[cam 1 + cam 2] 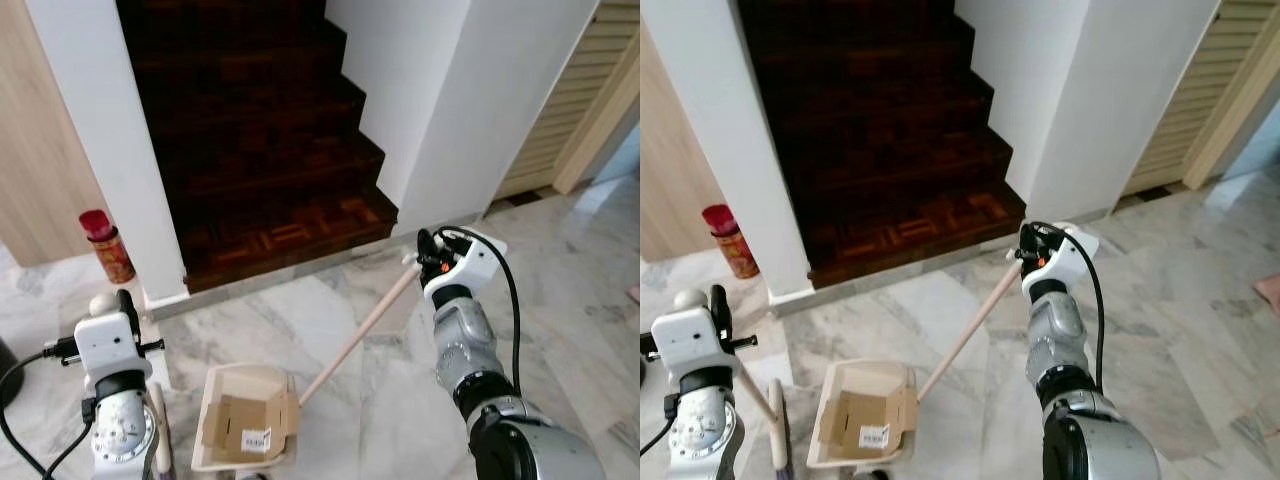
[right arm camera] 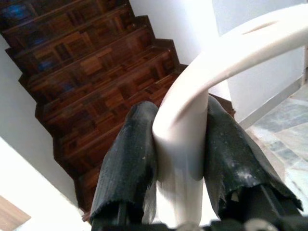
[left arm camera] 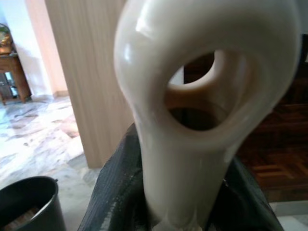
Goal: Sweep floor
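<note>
Dustpan (image 1: pixel 245 418) handle in right gripper (image 1: pixel 428 256), probably broom (image 3: pixel 192 120) left.

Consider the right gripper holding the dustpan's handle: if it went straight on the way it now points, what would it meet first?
Probably the dark wooden stairs. The right gripper, shut on the dustpan handle, faces their lower steps; depth is unclear.

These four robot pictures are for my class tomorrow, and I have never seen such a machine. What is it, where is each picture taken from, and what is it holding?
It is a walking humanoid robot with two silver arms. Two pictures come from cameras in its head, looking down at a marble floor before a dark wooden staircase. The other two come from cameras on its wrists. The right gripper clamps the long handle of a cream dustpan, which holds a piece of cardboard. The left gripper clamps a cream handle with a hanging loop, probably the broom's. A red canister stands by the wall.
</note>
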Tool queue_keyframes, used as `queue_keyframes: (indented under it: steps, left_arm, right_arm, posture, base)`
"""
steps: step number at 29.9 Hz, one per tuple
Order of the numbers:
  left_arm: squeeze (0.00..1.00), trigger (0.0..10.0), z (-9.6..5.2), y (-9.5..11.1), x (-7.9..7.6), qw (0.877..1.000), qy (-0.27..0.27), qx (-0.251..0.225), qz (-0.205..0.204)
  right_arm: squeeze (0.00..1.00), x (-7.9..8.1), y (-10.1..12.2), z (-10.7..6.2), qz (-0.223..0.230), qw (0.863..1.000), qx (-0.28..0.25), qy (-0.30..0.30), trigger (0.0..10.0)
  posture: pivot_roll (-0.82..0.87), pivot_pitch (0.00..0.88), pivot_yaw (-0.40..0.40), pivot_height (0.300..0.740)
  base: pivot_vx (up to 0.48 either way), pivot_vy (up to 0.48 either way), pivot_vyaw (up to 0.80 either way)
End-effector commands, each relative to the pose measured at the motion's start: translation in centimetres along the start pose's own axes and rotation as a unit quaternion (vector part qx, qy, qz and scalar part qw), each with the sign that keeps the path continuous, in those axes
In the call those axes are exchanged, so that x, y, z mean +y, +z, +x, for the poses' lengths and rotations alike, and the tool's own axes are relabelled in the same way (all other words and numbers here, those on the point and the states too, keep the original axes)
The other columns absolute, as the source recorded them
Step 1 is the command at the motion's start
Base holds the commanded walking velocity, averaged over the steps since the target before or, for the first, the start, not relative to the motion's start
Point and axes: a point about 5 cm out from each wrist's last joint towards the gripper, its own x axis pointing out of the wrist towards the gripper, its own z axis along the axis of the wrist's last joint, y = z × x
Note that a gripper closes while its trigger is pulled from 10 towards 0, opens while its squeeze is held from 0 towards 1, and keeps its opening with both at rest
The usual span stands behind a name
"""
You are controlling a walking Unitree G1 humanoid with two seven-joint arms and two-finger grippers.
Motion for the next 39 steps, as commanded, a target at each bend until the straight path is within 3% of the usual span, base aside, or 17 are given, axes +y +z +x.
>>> queue_keyframes:
  steps: [1,7,11,23,30,35,39]
  left_arm:
    - [0.0,10.0,0.33,1.07,-0.11,1.0,0.0,-0.03,-0.002]
    - [0.0,10.0,0.28,1.01,-0.21,1.0,-0.004,-0.03,-0.004]
    - [0.0,10.0,0.35,1.01,-0.32,1.0,-0.007,-0.03,-0.005]
    - [0.0,10.0,0.42,1.01,-0.62,0.999,-0.017,-0.03,-0.007]
    - [0.0,10.0,0.63,1.16,-0.41,0.999,-0.014,-0.031,-0.006]
    - [0.0,10.0,0.57,1.13,-0.18,0.999,-0.01,-0.03,-0.005]
    - [0.0,10.0,0.61,1.14,-0.1,1.0,-0.008,-0.029,-0.004]
  right_arm:
    - [0.0,0.01,0.58,0.29,0.008,1.0,-0.011,-0.004,10.0]
    - [0.0,0.37,0.62,0.29,-0.01,1.0,-0.017,0.006,10.0]
    - [0.0,0.32,0.53,0.3,0.014,1.0,-0.017,0.0,10.0]
    - [0.0,0.26,0.31,0.08,-0.005,1.0,-0.016,0.003,10.0]
    - [0.0,0.36,0.29,0.18,0.008,1.0,-0.015,-0.001,10.0]
    - [0.0,0.16,0.38,0.06,-0.012,1.0,-0.018,-0.001,10.0]
    - [0.0,0.1,0.23,0.09,0.026,0.999,-0.017,-0.011,10.0]
  posture:
    - [0.23,0.0,-0.075,0.74]
    - [0.24,0.0,-0.076,0.74]
    - [0.23,0.0,-0.074,0.74]
    - [0.24,0.0,-0.068,0.74]
    - [0.24,0.0,-0.06,0.74]
    - [0.24,0.0,-0.061,0.74]
    - [0.24,0.0,-0.059,0.74]
  base:
    - [0.0,0.0,0.0]
    - [0.0,0.0,0.4]
    - [0.0,0.0,0.4]
    - [0.0,0.0,0.14]
    - [0.0,0.0,0.29]
    - [0.0,0.097,0.32]
    - [-0.122,0.252,0.4]
